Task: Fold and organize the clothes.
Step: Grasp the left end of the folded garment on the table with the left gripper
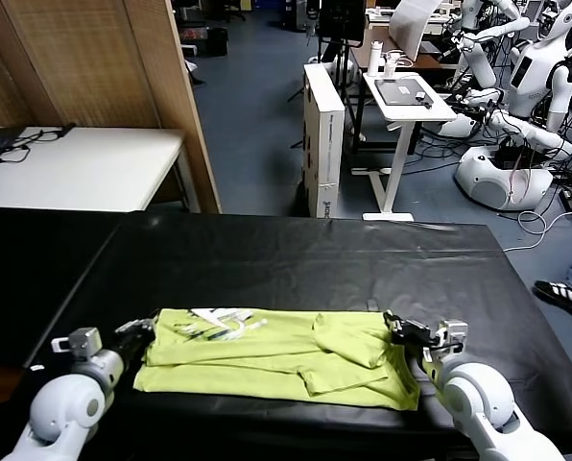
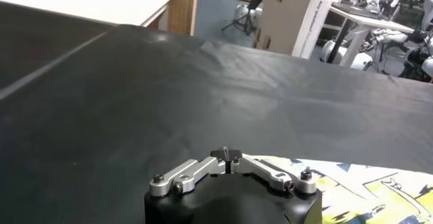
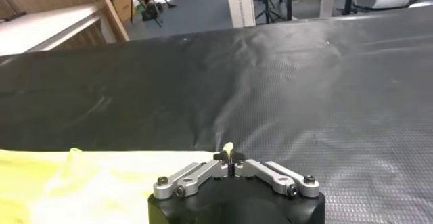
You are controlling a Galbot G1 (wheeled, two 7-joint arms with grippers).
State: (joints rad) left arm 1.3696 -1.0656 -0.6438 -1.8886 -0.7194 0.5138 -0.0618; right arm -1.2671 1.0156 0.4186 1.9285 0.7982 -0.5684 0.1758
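I saw the T-shirt (image 1: 276, 360) lying folded near the front edge of the black table (image 1: 296, 254). My left gripper (image 1: 137, 333) pinched its left end with closed jaws; my right gripper (image 1: 398, 329) pinched its right end likewise.

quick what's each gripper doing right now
left gripper: closed, at the left edge of the T-shirt; a hold on it cannot be told.
right gripper: closed, pinching the T-shirt's right edge.
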